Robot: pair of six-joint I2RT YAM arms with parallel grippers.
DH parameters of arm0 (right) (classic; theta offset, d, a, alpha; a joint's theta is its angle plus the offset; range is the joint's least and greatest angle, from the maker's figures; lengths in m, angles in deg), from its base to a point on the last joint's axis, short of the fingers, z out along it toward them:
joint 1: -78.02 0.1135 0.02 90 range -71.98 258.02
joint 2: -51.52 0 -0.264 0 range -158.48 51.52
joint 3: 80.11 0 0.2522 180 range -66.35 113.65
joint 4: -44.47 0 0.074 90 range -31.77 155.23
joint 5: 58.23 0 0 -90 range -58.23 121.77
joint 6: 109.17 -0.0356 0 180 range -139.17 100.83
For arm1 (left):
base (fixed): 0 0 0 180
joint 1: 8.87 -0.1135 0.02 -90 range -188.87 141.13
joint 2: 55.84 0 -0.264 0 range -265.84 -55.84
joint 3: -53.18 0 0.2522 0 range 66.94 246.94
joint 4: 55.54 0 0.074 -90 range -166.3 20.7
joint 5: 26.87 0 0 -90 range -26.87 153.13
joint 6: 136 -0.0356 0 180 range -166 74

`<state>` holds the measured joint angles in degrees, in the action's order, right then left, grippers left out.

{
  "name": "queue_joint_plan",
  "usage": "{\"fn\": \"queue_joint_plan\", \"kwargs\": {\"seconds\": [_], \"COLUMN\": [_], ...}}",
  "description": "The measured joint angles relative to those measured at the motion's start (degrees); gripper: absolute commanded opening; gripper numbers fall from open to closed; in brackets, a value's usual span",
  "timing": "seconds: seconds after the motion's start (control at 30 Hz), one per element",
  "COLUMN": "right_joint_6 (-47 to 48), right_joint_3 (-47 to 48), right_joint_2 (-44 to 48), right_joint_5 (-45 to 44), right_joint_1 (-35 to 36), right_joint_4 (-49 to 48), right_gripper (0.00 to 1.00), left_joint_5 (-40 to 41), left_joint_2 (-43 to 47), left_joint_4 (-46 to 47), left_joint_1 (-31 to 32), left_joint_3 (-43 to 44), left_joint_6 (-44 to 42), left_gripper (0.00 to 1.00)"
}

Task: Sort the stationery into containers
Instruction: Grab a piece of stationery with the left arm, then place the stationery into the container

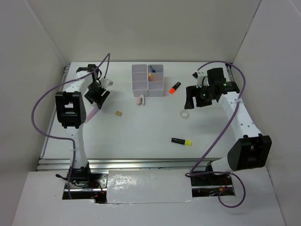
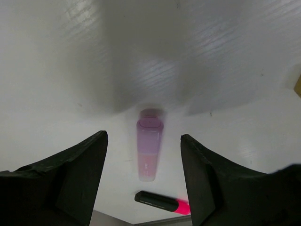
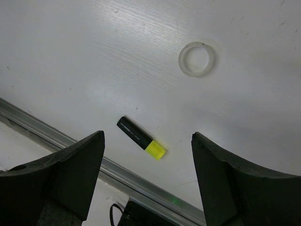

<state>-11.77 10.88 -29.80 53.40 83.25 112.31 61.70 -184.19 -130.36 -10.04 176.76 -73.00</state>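
Observation:
The containers (image 1: 140, 84), a white grid of small bins, stand at the back centre; one bin holds a blue pen and another an orange item (image 1: 151, 73). An orange-and-black highlighter (image 1: 175, 87) lies just right of them and a small pink-and-white stapler (image 1: 141, 100) just in front. My left gripper (image 1: 99, 94) (image 2: 144, 136) hangs open above a pink marker (image 2: 149, 149) (image 1: 92, 113), with a black-and-pink highlighter (image 2: 162, 202) beyond it. My right gripper (image 1: 193, 100) (image 3: 148, 136) is open above the table, over the clear tape ring (image 3: 196, 59) (image 1: 185, 114) and a yellow-and-black highlighter (image 3: 142, 139) (image 1: 181, 141).
A tan eraser cube (image 1: 119, 113) sits between the left arm and the table's middle. White walls close in the table on three sides. A metal rail (image 3: 61, 139) runs along the near edge. Purple cables loop beside both arms.

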Motion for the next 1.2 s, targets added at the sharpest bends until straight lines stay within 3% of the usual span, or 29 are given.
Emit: {"fn": "queue_joint_plan", "kwargs": {"seconds": [0.23,0.5,0.87,0.93,1.07,1.2], "right_joint_6": [0.0,0.2,0.2,0.2,0.1,0.0], "right_joint_3": [-0.8,-0.9,-0.9,-0.9,-0.9,-0.9], "right_joint_2": [0.0,0.0,0.0,0.0,0.0,0.0], "right_joint_5": [0.0,0.1,0.2,0.2,0.2,1.2], "right_joint_1": [0.0,0.0,0.0,0.0,-0.1,-1.0], "right_joint_4": [0.0,0.0,0.0,0.0,-0.1,-0.1], "right_gripper": [0.80,0.80,0.79,0.79,0.79,0.79], "left_joint_5": [2.6,3.3,2.1,-0.2,-10.5,-23.1], "left_joint_2": [-3.8,-7.9,-8.8,-8.4,-1.4,17.6], "left_joint_4": [-5.1,-8.1,-10.9,-10.5,-3.6,16.5], "left_joint_1": [0.0,0.0,0.2,0.6,2.1,4.1], "left_joint_3": [4.6,6.1,11.1,13.8,13.3,-0.6], "left_joint_6": [0.1,0.3,0.2,0.2,1.2,7.5], "left_gripper": [0.72,0.57,0.15,0.03,0.00,0.00]}}
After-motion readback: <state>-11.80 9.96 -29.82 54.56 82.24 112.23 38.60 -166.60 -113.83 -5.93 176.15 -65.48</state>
